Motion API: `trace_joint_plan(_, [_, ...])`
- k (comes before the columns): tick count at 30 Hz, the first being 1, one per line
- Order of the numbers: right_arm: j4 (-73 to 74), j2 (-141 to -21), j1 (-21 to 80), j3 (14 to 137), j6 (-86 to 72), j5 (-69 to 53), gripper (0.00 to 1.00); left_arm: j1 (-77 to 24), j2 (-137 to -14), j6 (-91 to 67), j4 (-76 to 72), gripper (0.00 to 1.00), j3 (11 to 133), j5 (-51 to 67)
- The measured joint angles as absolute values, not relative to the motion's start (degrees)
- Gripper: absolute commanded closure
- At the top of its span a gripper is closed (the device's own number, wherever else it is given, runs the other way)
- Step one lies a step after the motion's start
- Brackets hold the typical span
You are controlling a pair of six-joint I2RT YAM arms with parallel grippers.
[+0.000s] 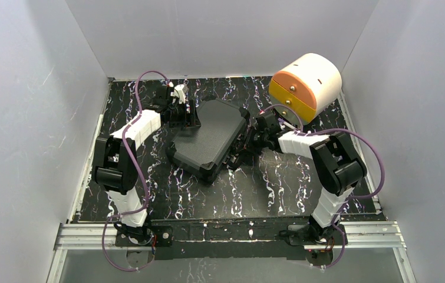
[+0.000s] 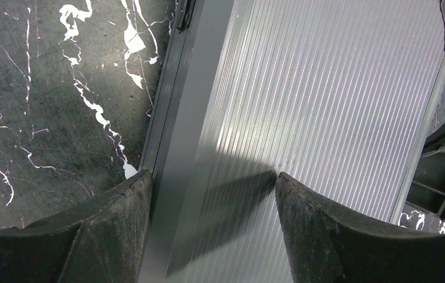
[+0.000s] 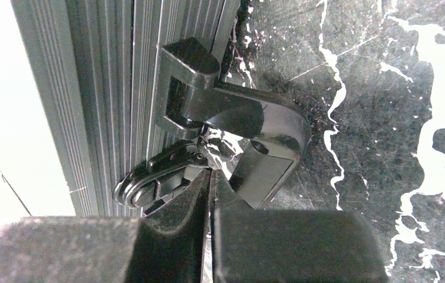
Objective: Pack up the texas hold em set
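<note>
Black ribbed hard case (image 1: 211, 137): closed, set askew on black marbled table (image 1: 279, 183).
Left gripper (image 2: 213, 180): spread wide astride far-left edge.
Right gripper (image 3: 211, 183): pressed together at right-edge black latch (image 3: 249, 127).

Top view high, looking down; wrist views close, sharing case (image 1: 211, 138)

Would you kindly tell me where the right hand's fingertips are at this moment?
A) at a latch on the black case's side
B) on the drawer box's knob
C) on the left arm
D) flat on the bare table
A: the right wrist view shows the right hand, fingers shut together, right at the latch on the ribbed side of the black case, not at the drawer box.
</note>
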State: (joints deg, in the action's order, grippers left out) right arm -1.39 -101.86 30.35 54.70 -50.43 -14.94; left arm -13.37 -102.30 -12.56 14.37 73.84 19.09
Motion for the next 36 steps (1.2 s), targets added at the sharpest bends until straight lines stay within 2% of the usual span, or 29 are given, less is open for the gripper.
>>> trace_joint_plan(8, [2.17, -104.75, 30.37, 58.41, -49.87, -15.44, 0.95, -13.37, -102.32, -12.6, 14.37, 0.43, 73.84, 18.74])
trace_joint_plan(16, [2.92, -106.19, 31.16, 59.77, -51.0, -14.0, 0.95, -13.41, -102.32, -12.69, 14.39, 0.44, 73.84, 18.33])
trace_joint_plan(20, [0.71, -105.3, 31.75, 58.11, -52.56, -11.9, 0.91, -13.45, -102.32, -13.1, 14.37, 0.45, 73.84, 18.0])
trace_joint_plan(23, [-2.13, -103.33, 32.95, 55.66, -52.69, -8.29, 0.83, -13.52, -102.3, -14.09, 14.61, 0.42, 74.13, 17.15])
trace_joint_plan(27, [-3.68, -98.21, 35.59, 52.25, -51.35, -0.93, 0.55, -14.2, -101.95, -15.51, 15.46, 0.36, 75.09, 14.17])
trace_joint_plan(29, [-1.89, -93.69, 36.4, 51.09, -49.69, 2.02, 0.46, -15.05, -101.43, -15.4, 16.49, 0.32, 75.85, 11.79])
trace_joint_plan(33, [5.98, -81.56, 34.94, 51.55, -44.45, 7.88, 0.39, -16.21, -98.19, -14.11, 20.8, 0.18, 77.91, 6.04])
trace_joint_plan(36, [12.16, -74.17, 32.71, 52.47, -40.42, 12.71, 0.33, -16.58, -89.93, -12.71, 22.96, 0.11, 78.11, 1.23])
